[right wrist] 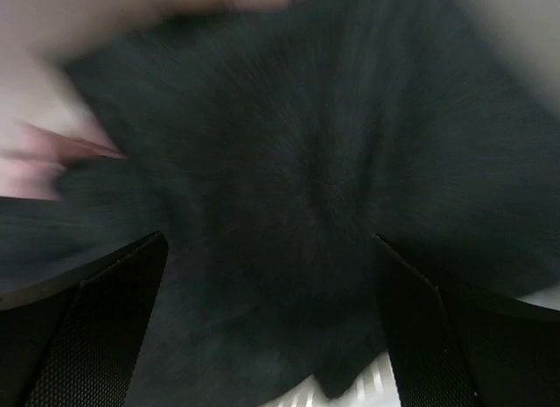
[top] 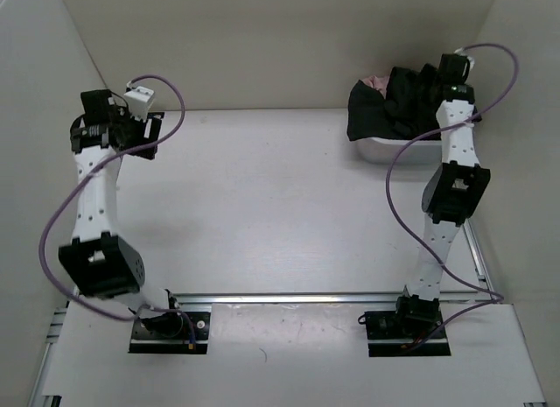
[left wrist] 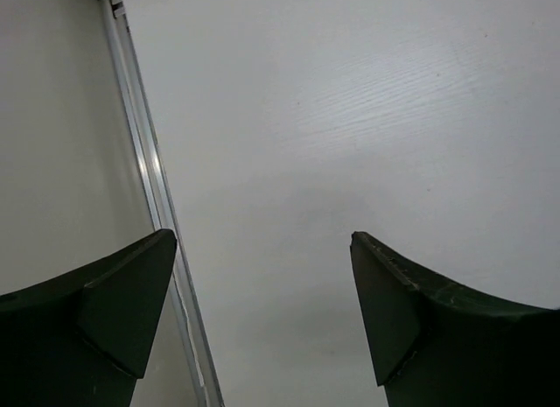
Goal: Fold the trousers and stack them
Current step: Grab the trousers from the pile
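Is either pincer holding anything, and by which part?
Nothing held. The left pincer hangs open over the table; the right pincer is open above the trousers.

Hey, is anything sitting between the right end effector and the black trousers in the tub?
Nothing visible does. The right end effector hangs open directly over the trousers, whose black fabric fills most of the right wrist view. The pink garment lies off to one side in the white tub, not in the path.

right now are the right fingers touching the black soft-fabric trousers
Cannot tell: right wrist view shows open right fingers over the black trousers, but blur hides contact or gap.
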Action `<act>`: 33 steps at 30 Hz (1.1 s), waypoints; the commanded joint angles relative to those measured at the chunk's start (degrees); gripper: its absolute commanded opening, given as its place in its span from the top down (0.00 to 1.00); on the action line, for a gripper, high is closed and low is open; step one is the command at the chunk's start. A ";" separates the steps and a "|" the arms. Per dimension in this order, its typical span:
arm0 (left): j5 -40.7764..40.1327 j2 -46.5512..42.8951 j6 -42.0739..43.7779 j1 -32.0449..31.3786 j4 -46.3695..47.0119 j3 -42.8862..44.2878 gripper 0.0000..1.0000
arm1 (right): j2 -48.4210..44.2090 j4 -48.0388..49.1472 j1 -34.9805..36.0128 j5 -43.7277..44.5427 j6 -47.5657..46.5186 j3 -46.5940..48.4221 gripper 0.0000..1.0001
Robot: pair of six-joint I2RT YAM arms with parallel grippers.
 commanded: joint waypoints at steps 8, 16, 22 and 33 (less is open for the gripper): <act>-0.53 15.69 -0.67 -4.05 -1.85 12.22 0.16 | 8.36 10.32 0.41 -4.89 -1.60 -0.86 0.35; -1.07 9.82 -1.20 -4.05 -1.85 8.10 0.19 | -7.27 9.63 3.83 3.54 -5.11 -6.06 1.00; -0.54 -1.32 -2.52 -4.05 -1.85 -0.16 0.19 | -24.40 6.73 9.80 5.93 -12.14 -6.06 1.00; -0.98 -17.70 -4.28 -4.05 -1.85 -8.61 0.14 | -50.45 7.95 35.29 -7.41 -12.07 -11.77 1.00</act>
